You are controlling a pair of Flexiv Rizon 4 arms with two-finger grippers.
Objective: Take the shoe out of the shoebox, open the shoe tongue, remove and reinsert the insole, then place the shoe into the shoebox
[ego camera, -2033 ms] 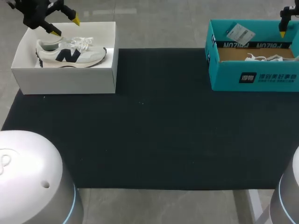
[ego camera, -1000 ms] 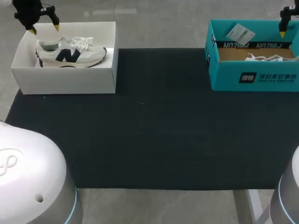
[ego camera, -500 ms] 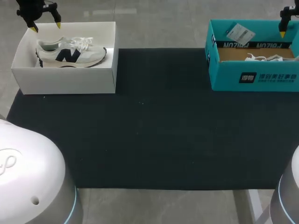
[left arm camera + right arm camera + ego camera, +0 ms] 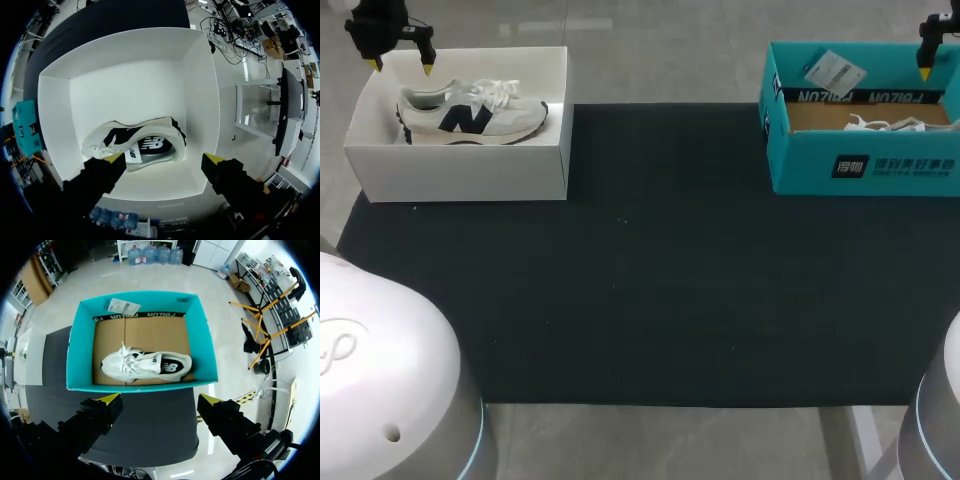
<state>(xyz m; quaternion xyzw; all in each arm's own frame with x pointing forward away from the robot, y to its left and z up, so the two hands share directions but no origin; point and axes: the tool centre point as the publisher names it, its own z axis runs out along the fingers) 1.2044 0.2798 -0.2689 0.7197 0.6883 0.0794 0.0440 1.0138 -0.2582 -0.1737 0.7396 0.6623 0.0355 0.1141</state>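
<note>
Left gripper [image 4: 164,158] released, hovering over navy-logo sneaker [image 4: 134,142] in white shoebox [image 4: 202,100]; right gripper [image 4: 160,398] released over white sneaker [image 4: 145,366] in teal shoebox [image 4: 142,385].

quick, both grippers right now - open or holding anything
left gripper: open, empty, above the white shoebox
right gripper: open, empty, above the teal shoebox

We see dark, near-black table [image 4: 640,280], matte, evenly lit, faint specks on surface. Pale grey tiled floor [image 4: 670,40] beyond far and near edges.
</note>
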